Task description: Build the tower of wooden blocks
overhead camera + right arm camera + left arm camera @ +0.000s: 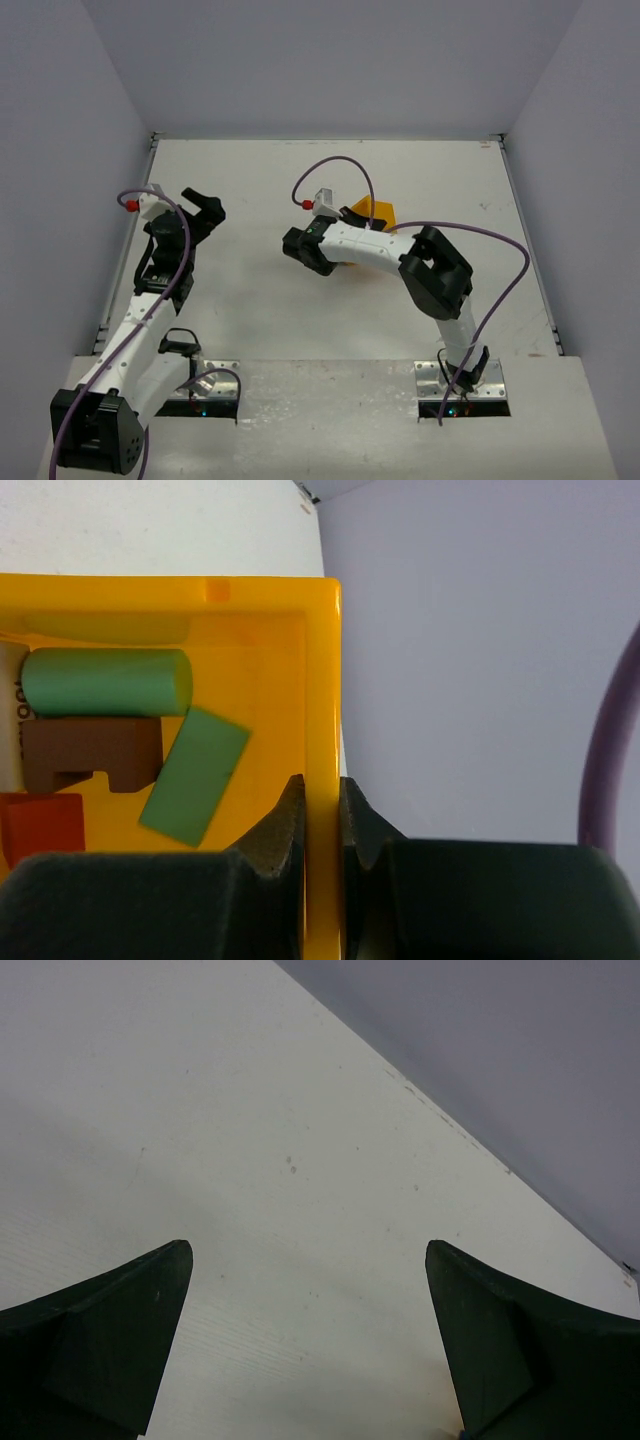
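Pinching the side wall of the yellow bin (322,680) between them, the right fingers (280,830) are closed down to a narrow gap, one inside the bin and one outside, so the grip is on the container and not on any block. The wrist view suggests why: the blocks all lie loose inside, and taking the rim seems the way to drag or tip the bin and get them onto the surface (300,310). Just inside the gripped wall lies a flat green brick (195,775), askew; beyond it are a green cylinder (105,682), a brown notched piece (90,752) beneath it, and a red piece (40,825) at the lower corner. No tower stands anywhere yet, so the task looks barely begun. From above, the bin shows only as a yellow corner behind the right arm near the middle of the surface. Well apart on the other side, the left fingers (130,1330) are spread fully wide with nothing between them, hovering over bare surface, probably waiting until blocks are within reach.
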Available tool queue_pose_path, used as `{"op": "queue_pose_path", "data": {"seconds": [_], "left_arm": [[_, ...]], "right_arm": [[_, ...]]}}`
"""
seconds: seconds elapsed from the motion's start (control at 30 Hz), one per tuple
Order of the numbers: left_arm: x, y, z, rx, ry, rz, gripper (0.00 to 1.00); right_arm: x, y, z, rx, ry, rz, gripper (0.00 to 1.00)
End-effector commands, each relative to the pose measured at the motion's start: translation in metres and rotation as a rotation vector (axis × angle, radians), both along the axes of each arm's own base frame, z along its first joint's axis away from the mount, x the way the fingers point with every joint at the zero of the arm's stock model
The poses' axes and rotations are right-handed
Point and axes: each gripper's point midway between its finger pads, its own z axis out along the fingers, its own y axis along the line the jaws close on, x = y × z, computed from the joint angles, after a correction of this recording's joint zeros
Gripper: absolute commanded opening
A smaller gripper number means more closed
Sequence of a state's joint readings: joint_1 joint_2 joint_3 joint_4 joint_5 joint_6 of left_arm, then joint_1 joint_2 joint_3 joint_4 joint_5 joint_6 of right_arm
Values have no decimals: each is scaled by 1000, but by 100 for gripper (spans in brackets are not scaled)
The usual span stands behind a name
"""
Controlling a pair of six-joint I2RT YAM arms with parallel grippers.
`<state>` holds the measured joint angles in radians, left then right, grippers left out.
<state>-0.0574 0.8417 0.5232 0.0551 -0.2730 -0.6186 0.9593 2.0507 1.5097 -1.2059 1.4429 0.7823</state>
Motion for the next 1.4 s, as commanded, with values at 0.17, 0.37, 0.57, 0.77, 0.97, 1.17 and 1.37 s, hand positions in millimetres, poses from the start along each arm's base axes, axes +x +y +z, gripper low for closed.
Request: {"op": "queue_pose_path", "data": {"seconds": [0.17,0.37,0.57,0.77,0.97,1.17,1.37], "left_arm": [[4,5,19,0,-47,21,100],[3,5,20,0,-48,22,100],[6,2,16,1,-31,8,100],[5,2,18,2,-36,3,100],[4,1,19,0,-39,-3,100],[5,-1,20,-1,-40,-9,100],[4,-1,21,0,-42,-11,100]], "right_arm": [[-2,0,33,-242,10,58,0],[-1,2,33,-336,77,71,0],[6,11,36,-407,130,82,0],[10,27,12,-499,195,103,0],[7,42,-2,-517,198,135,0],[5,49,-6,-504,183,148,0],[3,45,0,-443,144,140,0]]}}
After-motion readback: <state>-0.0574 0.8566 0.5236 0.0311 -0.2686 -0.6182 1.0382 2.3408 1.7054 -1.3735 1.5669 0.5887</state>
